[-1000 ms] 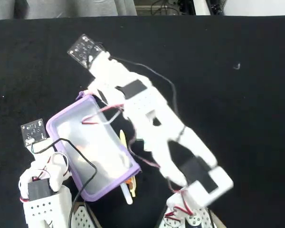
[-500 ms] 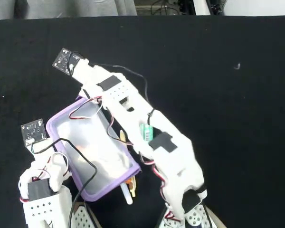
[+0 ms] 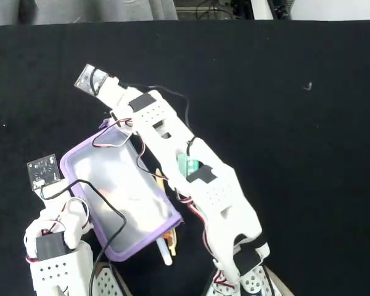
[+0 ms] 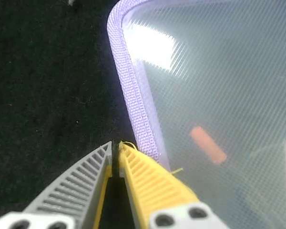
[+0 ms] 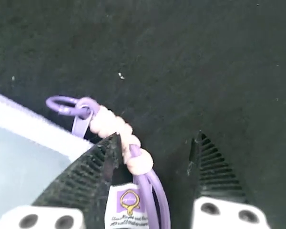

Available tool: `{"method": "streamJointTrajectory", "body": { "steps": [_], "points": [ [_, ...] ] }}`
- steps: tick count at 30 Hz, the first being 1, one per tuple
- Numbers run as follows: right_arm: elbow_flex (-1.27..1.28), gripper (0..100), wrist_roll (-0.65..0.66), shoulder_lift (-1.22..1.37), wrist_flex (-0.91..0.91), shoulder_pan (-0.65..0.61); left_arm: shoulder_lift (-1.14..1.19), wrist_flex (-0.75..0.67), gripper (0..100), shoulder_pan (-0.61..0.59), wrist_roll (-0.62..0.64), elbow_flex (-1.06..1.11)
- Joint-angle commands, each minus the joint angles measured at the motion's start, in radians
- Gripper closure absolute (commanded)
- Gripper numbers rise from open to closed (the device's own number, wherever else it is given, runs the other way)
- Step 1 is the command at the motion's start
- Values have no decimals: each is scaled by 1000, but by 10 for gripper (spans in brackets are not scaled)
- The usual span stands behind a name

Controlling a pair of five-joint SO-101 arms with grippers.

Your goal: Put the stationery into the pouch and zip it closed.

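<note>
1. left gripper (image 4: 117,145): fingers shut, grey + yellow pads pressed together, no gap at the tips. Tips are low by the table, just beside the purple trim of the pouch (image 4: 133,105). The yellow finger (image 4: 148,176) lies against that trim. Can't tell if any fabric is nipped between the pads.
2. right gripper (image 5: 156,137): fingers wide apart, gripping nothing. The zip pull (image 5: 126,148) is a purple cord w/ pale pink beads + a small tag. It rests against the inner face of one black finger (image 5: 93,167). The other finger (image 5: 212,167) is over bare table, apart from the cord.
3. The pull's purple ring (image 5: 62,104) lies on the table just off the pouch corner.
4. In the high view the pouch lies flat on the black table (image 3: 296,123), clear panel up, purple border, set at a slant between the arms. The left arm (image 3: 52,253) is at its near left edge. The right arm (image 3: 191,179) runs along its right side to the far corner.
5. stationery (image 3: 166,243): white, orange + yellow sticks poke out at the pouch's near right edge. An orange piece (image 4: 207,144) shows through the clear panel; inside or underneath, can't tell.
</note>
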Motion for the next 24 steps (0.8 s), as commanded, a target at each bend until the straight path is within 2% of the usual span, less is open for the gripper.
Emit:
{"method": "streamJointTrajectory", "body": {
  "steps": [1,9,12,20,24],
  "points": [
    [-85,766,81,-7,66,5,-3,3,970,-5,9,24],
    [-160,766,109,45,109,2,-3,3,970,-5,9,24],
    [-203,766,183,114,137,-8,-3,3,970,-5,9,24],
    [-495,767,199,280,270,-37,-3,3,970,-5,9,24],
    [-641,872,206,371,342,-37,-3,3,970,-5,9,24]
  ]
}}
